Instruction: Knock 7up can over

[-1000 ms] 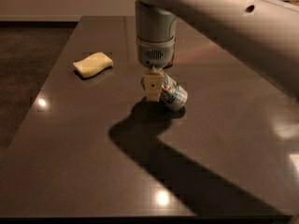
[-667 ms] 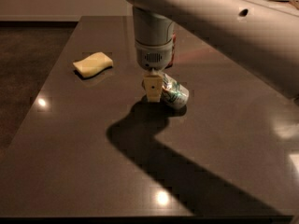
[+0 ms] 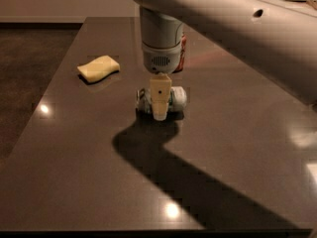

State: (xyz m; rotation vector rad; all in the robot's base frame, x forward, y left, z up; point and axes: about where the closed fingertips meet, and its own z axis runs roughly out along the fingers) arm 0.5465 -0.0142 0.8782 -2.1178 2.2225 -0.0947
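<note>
The claw (image 3: 160,103) hangs straight down from a pale, rounded wrist (image 3: 161,38) near the middle of the bench (image 3: 69,162), its cream plastic tip low to the surface. The 7up can (image 3: 177,98) is right at the claw, so close that whether they touch cannot be told. The can seems to lie on its side, with its long axis from 9 to 3 o'clock across the line of the claw; one end shows on each side of the claw and the middle is hidden. How wide the claw stands cannot be told, since it is seen edge-on, in line with the can. Judged from this, the can is already down, so any further push toward 12 o'clock would meet its curved side and probably roll it, not tip it. It is thin, smooth silver-white metal with green marks, light and free to roll. The bench is dark, hard and glossy, mirroring the lamps, so it offers little grip. A soft yellow sponge (image 3: 99,68) with wavy edges lies at 10 o'clock, well apart. A red can (image 3: 184,53) stands at 1 o'clock, mostly hidden behind the wrist.
</note>
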